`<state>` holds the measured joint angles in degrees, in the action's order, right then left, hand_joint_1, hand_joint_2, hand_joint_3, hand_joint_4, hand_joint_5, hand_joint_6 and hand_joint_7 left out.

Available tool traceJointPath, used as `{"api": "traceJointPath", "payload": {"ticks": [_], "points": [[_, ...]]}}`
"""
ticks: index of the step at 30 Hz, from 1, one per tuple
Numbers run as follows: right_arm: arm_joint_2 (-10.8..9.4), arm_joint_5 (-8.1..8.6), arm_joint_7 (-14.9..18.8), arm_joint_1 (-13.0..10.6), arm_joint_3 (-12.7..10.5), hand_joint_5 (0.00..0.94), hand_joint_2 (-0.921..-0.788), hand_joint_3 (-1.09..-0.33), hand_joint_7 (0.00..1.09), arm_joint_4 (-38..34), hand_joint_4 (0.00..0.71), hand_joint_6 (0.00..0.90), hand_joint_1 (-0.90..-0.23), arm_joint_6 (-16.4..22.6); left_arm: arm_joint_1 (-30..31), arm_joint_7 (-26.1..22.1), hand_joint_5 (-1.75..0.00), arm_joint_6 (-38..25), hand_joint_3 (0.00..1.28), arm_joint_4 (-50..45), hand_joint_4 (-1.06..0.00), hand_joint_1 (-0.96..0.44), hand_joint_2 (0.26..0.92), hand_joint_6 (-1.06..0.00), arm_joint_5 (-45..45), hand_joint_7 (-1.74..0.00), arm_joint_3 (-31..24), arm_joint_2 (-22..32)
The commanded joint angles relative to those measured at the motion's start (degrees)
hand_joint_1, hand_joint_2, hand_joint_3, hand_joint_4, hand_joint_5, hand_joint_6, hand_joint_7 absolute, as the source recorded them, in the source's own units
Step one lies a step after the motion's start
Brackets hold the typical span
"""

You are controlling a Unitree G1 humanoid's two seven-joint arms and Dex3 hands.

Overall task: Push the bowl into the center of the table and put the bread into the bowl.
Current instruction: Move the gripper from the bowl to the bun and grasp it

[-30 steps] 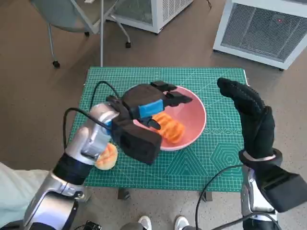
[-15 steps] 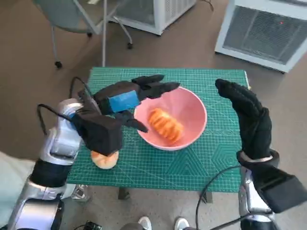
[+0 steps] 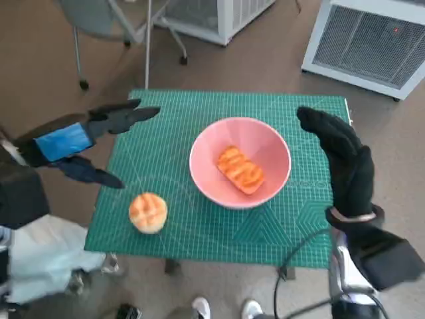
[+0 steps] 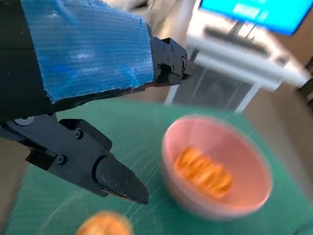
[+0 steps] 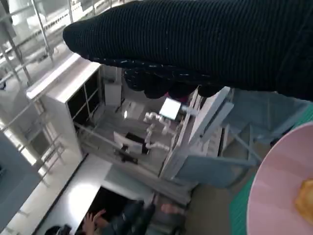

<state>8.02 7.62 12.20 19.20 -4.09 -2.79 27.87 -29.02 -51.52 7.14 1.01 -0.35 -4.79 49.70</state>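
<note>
Bowl (image 3: 240, 163) first: in your head view the pink dish sits near the middle of the green cutting mat (image 3: 172, 113) that covers the small table, on a brown floor with a chair's legs (image 3: 81, 63) and two white slatted cabinets (image 3: 372, 46) beyond. One long piece of bread (image 3: 241, 169) lies inside the bowl; a round bun (image 3: 148, 212) rests on the mat well to the bowl's left, near the front edge. Your left hand (image 3: 83, 143) hangs off the mat's left side, well apart from bowl and bun, fingers spread, holding nothing. Your right hand (image 3: 342, 163) stands upright just beside the bowl's right rim, fingers straight, empty; it is well above the rim, not touching it.

From the left wrist, the bowl (image 4: 217, 174) with its bread (image 4: 203, 171) lies past the black fingers (image 4: 107, 171), which are parted around air, and the bun (image 4: 102, 226) shows at the edge.

From the right wrist, the glove (image 5: 195, 44) crosses the picture above a slice of pink rim (image 5: 279, 181), with shelving and a person's hand (image 5: 95, 218) far off.
</note>
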Motion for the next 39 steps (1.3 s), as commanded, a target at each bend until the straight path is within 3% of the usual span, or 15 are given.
{"api": "traceJointPath", "payload": {"ticks": [1, 16, 31, 39], "points": [[0.0, 0.81, 1.1, -0.3, 0.3, 0.004, -0.921, -0.794, 0.42, -1.7, 0.131, -0.001, -0.722, -0.2, 3.0, -1.4, -0.02, -0.2, 0.0, -2.3, -0.1, -0.33, 0.716, -0.26, -1.0, -0.05, 0.0, 1.5], [0.2, 2.5, 3.6, 0.6, 0.3, 0.0, -0.921, -0.791, 0.42, -3.2, 0.123, -0.001, -0.729, 0.0, 9.1, -1.9, 0.0, -2.6, 0.0, -5.0, -0.12, -0.23, 0.706, -0.28, 1.4, -0.02, 1.5, 2.6], [0.0, 2.54, 4.5, 0.9, 0.3, 0.0, -0.921, -0.79, 0.42, -4.1, 0.114, -0.001, -0.725, 0.6, 11.4, 2.4, 0.0, -1.1, 0.0, -4.7, -0.13, -0.22, 0.706, -0.29, 7.9, -0.01, 6.8, 0.2], [0.1, 2.73, 4.6, 0.8, 0.2, 0.001, -0.921, -0.791, 0.42, -3.9, 0.114, -0.001, -0.726, 0.4, 11.7, 5.3, -0.01, -2.8, 0.0, -4.0, -0.16, -0.14, 0.706, -0.31, 13.4, -0.01, 10.3, -1.1]]}}
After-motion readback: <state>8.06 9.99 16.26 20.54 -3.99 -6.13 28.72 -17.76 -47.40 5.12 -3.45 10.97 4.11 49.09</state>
